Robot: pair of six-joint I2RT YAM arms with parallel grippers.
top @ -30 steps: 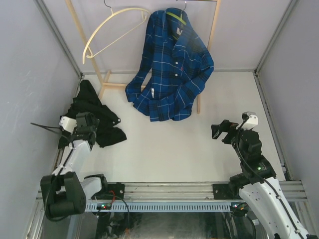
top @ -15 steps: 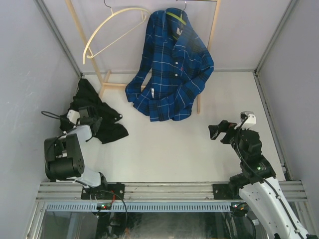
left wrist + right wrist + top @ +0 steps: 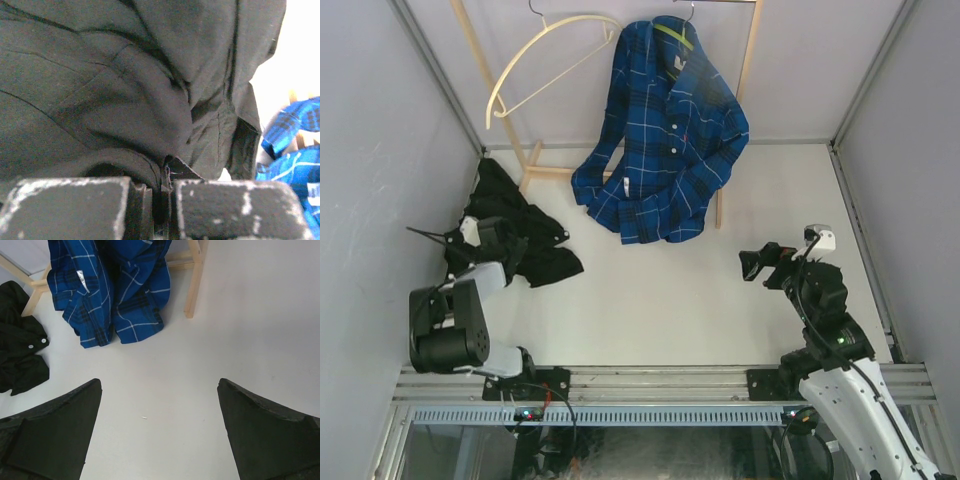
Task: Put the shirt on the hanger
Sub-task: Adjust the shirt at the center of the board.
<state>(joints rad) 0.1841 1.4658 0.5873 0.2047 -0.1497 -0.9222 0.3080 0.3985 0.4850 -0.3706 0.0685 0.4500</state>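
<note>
The black shirt lies crumpled on the table at the left, near the wall. My left gripper sits on its near edge. In the left wrist view the jaws are shut with a fold of the shirt pinched between them. The cream wooden hanger hangs bare on the rack at the back left. Over bare table at the right, my right gripper stands open with nothing between its fingers. The right wrist view shows part of the shirt at its left edge.
A blue plaid shirt hangs on the wooden rack at the back centre, its hem reaching the table. It also shows at the right of the left wrist view. Grey walls close both sides.
My left gripper has gone from open to shut on the black shirt, and the left arm has folded in close to it. The right arm has barely moved.
</note>
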